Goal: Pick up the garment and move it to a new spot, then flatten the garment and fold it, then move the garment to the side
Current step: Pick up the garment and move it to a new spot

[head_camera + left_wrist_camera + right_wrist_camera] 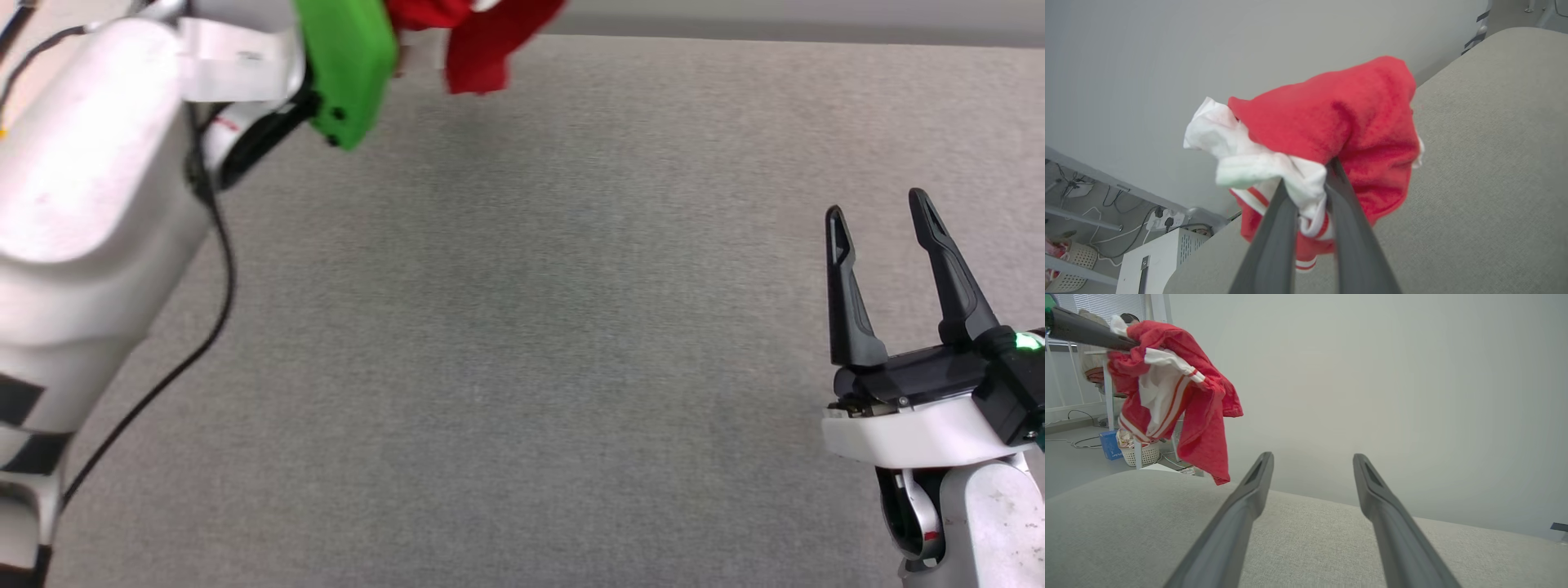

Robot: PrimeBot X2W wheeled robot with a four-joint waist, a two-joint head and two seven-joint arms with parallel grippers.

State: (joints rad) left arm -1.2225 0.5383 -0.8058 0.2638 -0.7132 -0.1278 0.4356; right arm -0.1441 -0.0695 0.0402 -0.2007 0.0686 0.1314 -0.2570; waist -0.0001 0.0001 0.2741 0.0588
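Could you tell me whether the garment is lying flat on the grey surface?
No, the garment hangs bunched in the left gripper's closed jaws.

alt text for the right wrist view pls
A bunched red and white garment hangs at the upper left, pinched by the left gripper, which reaches in from the left edge. The right gripper rises from the bottom edge, open and empty, over a grey fabric surface with a pale wall behind.

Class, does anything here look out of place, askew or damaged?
Nothing damaged or spilled. The garment hangs crumpled in a wad from the shut left gripper, above the grey surface; the right gripper is open and empty.
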